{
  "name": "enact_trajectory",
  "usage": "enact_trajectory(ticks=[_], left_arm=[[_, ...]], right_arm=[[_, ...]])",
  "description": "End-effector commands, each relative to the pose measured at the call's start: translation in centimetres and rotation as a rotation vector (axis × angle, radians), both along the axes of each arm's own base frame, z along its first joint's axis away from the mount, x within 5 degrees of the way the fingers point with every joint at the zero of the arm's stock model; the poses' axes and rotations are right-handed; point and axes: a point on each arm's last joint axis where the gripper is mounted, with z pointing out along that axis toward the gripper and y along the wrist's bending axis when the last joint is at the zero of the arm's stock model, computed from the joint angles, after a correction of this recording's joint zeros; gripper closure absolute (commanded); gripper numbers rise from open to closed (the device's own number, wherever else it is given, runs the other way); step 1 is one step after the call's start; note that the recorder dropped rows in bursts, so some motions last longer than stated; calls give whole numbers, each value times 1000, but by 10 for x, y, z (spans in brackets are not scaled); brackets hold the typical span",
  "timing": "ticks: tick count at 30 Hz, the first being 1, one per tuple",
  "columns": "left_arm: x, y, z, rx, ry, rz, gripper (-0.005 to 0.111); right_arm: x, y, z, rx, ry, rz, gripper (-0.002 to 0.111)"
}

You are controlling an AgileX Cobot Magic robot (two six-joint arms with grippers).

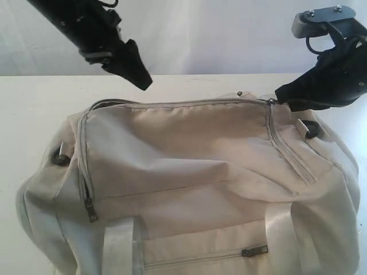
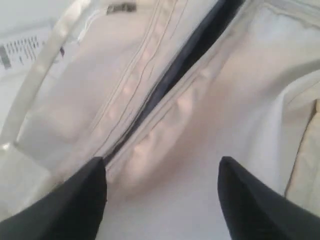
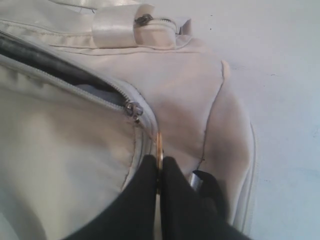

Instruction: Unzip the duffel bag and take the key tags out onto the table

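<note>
The cream duffel bag (image 1: 189,166) fills the front of the table (image 1: 28,103). Its top zipper (image 3: 132,110) is partly undone, showing dark lining (image 2: 192,52). My left gripper (image 2: 162,170) hangs open just above the bag's fabric beside that slit, nothing between its fingers; in the exterior view the left gripper (image 1: 140,77) is over the bag's back left. My right gripper (image 3: 160,159) is shut on a thin tan tab (image 3: 159,142) at the bag's end, just past the zipper slider; in the exterior view the right gripper (image 1: 281,94) is at the bag's back right. The key tags are hidden.
A shiny white handle (image 2: 37,80) and a white barcode label (image 2: 20,50) lie beside the slit. A black D-ring (image 1: 312,129) sits at the right end. Closed pocket zippers (image 1: 254,251) run across the front. Bare table (image 3: 285,65) lies beyond the bag's end.
</note>
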Motion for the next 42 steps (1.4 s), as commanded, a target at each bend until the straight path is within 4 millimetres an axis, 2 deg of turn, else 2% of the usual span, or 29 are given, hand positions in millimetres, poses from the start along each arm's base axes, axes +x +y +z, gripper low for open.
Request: enact_trajectory(ticks=[1, 6, 10, 13, 19, 23, 33, 41, 42], left_arm=[[-16, -45, 15, 38, -163, -127, 40], [-23, -93, 2, 62, -287, -244, 40], [-20, -121, -13, 46, -348, -276, 40], [-17, -134, -26, 49, -368, -293, 40], [-6, -143, -44, 56, -377, -289, 40], [-5, -144, -45, 39, -378, -280, 43], [-6, -147, -45, 2, -359, -268, 82], [-8, -146, -47, 20, -337, -286, 107], [-8, -145, -47, 27, -333, -291, 107]], right_arm=[[-3, -3, 1, -11, 0, 2, 108], [-4, -3, 0, -10, 6, 4, 108], [-4, -3, 0, -10, 11, 6, 108], [-4, -3, 0, -10, 11, 6, 108], [-3, -3, 1, -11, -5, 1, 108], [-3, -3, 1, -11, -7, 0, 108], [-2, -3, -1, -11, -1, 0, 108], [-2, -3, -1, -11, 1, 1, 108], [-2, -3, -1, -11, 1, 1, 108]])
